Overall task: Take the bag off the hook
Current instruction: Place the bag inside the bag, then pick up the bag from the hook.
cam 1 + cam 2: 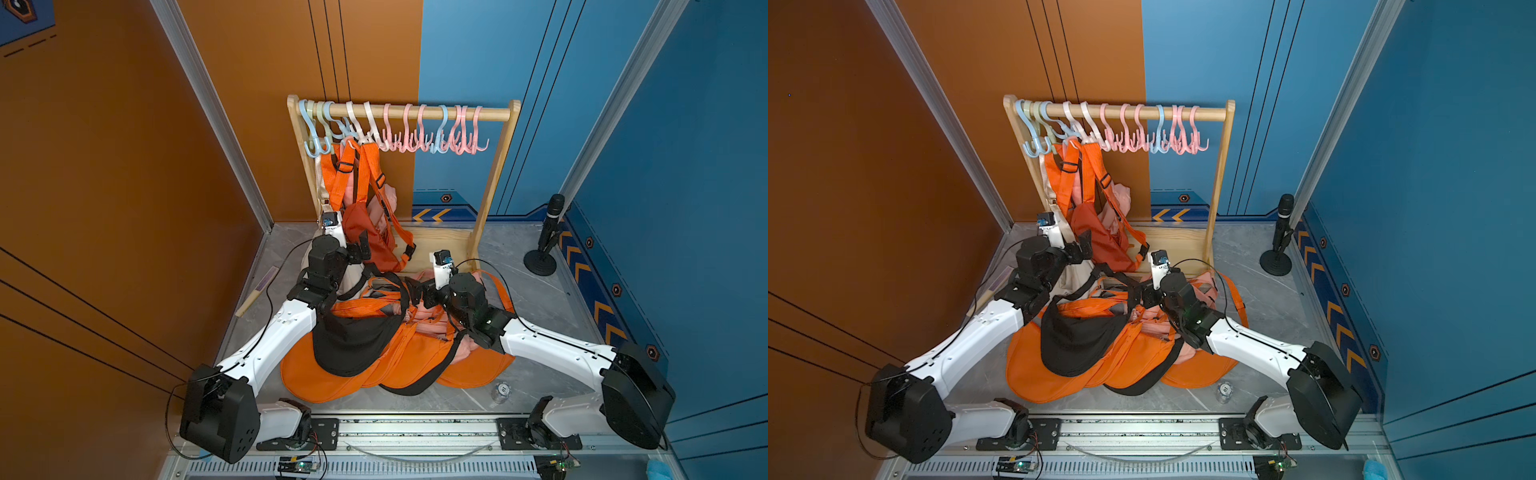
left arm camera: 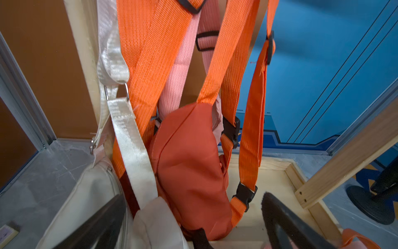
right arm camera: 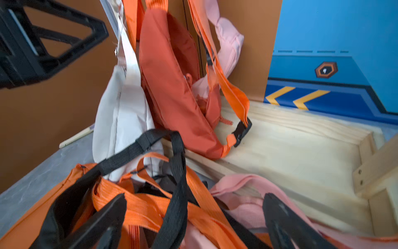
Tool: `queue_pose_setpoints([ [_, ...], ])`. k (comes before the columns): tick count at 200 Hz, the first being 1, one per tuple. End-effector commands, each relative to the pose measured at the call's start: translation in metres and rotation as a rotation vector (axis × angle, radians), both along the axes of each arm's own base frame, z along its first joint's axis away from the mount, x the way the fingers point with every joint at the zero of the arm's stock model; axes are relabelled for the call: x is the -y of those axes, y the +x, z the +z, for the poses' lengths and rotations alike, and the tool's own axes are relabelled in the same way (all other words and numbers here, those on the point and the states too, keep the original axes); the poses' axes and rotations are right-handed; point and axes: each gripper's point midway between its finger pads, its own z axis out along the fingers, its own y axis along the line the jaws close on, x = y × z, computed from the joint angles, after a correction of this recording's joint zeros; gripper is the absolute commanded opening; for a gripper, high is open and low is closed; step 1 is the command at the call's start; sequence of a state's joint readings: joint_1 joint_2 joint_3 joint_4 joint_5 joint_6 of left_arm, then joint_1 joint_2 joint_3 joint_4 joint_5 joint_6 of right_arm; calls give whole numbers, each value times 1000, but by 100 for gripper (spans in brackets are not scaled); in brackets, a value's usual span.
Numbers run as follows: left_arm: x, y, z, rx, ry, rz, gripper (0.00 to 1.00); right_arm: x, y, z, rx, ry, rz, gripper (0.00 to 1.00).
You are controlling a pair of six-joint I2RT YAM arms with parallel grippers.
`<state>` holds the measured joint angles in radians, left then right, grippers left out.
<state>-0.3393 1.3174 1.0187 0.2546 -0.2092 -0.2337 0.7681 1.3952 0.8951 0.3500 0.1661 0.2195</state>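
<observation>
At the desk's [image 1: 552, 307] twelve o'clock, several bags [image 1: 365, 232] hang from hooks [image 1: 351, 124]; a freed heap [image 1: 324, 374] lies toward six. Both arms' jaws gape empty, so unhooking looks part done

rail, right stretch: open air under the bare pink and blue plastic hooks [image 1: 432, 139], down to the pale wooden base tray [image 1: 446, 243].
rail, left end: hanging orange, pink and cream fabric bags [image 1: 365, 224] with slack straps fill the gap to the base.
front of rack: heap of orange, black and pink bags [image 1: 365, 361] covers the grey marble tabletop [image 1: 557, 299] between the arms.
right side: bare tabletop up to the black microphone stand [image 1: 540, 262].
right post: slanted wooden upright [image 1: 494, 178] closes the opening.
</observation>
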Motion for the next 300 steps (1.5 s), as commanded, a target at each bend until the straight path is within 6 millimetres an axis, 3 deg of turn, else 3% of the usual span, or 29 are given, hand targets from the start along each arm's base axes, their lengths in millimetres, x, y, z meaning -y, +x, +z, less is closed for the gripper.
queue_pose_setpoints([
  [1,8,7,37,70,-30,-59,98,-10,17,28,60,-5,40,100],
  [28,11,12,55,91,-21,-77,98,-29,33,51,101,9,116,100],
  [31,11,12,56,91,-20,-80,98,-23,43,54,105,12,107,100],
  [47,12,8,57,91,-23,-87,99,-32,59,64,110,13,152,100],
  [91,5,-21,37,58,-66,-53,100,-52,109,78,141,-19,188,99],
  [96,5,-26,21,29,-56,-46,100,-53,116,79,140,-22,186,95],
  [115,1,-42,11,12,-34,-28,100,-59,136,80,156,-29,184,88],
  [147,-7,-64,10,9,-42,-13,100,-76,158,75,157,-24,220,76],
  [151,-7,-66,11,13,-47,-12,100,-80,160,85,174,-12,224,72],
  [172,-6,-75,10,9,-50,-23,100,-86,168,93,190,10,226,61],
  [175,-5,-76,10,7,-46,-24,100,-90,173,81,175,2,226,60],
  [183,-5,-78,12,5,-38,-29,100,-91,178,80,179,1,215,59],
  [237,-9,-86,4,-23,11,-17,100,-87,211,89,225,0,94,45],
  [266,-11,-86,5,-21,36,-9,100,-91,217,93,234,15,88,27],
  [295,-12,-81,7,-12,45,-6,100,-91,215,98,241,21,83,0],
  [300,-11,-80,8,-12,46,-9,100,-91,215,98,240,20,85,0],
])
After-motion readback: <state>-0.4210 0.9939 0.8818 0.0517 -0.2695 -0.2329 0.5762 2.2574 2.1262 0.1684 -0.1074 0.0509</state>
